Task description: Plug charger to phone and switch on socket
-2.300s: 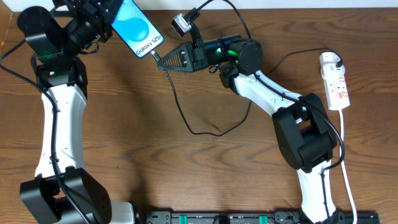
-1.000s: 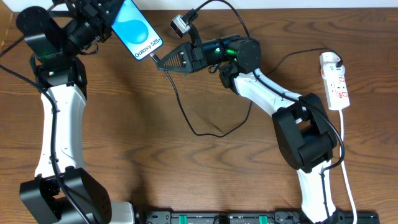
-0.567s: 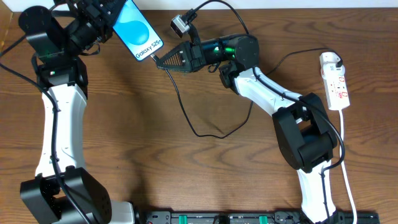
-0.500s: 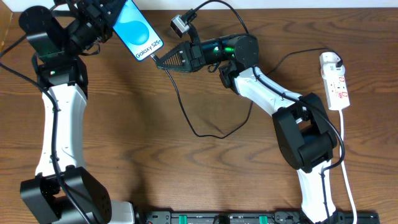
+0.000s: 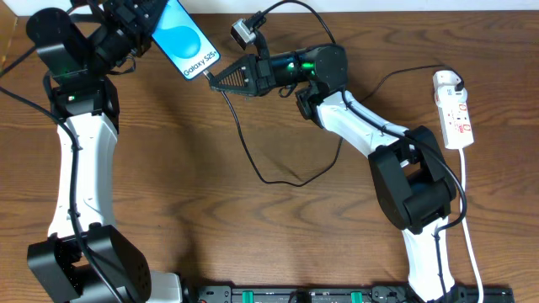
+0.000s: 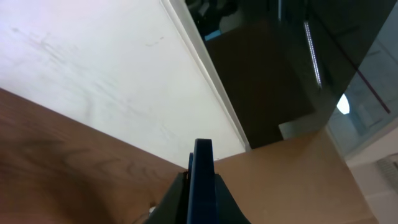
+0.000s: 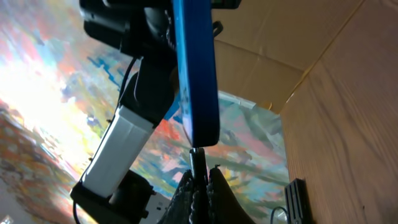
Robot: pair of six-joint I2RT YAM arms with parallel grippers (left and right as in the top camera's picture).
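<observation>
My left gripper (image 5: 145, 18) is shut on the phone (image 5: 185, 38) and holds it up at the back left, its light-blue screen facing up. In the left wrist view the phone (image 6: 201, 180) shows edge-on between the fingers (image 6: 200, 198). My right gripper (image 5: 215, 82) is shut on the charger's black plug tip (image 7: 197, 163), which meets the phone's lower edge (image 7: 196, 68). The black charger cable (image 5: 253, 160) loops over the table to the white adapter on the socket (image 5: 453, 109), a white power strip at the right.
The power strip's white cord (image 5: 472, 244) runs down the right side toward the front edge. A black rail (image 5: 337, 295) lies along the front of the wooden table (image 5: 210, 227). Both arm bases stand at the front.
My right gripper has moved a little left and up with the plug, bringing the tip against the phone's lower edge. The left arm and phone have hardly moved.
</observation>
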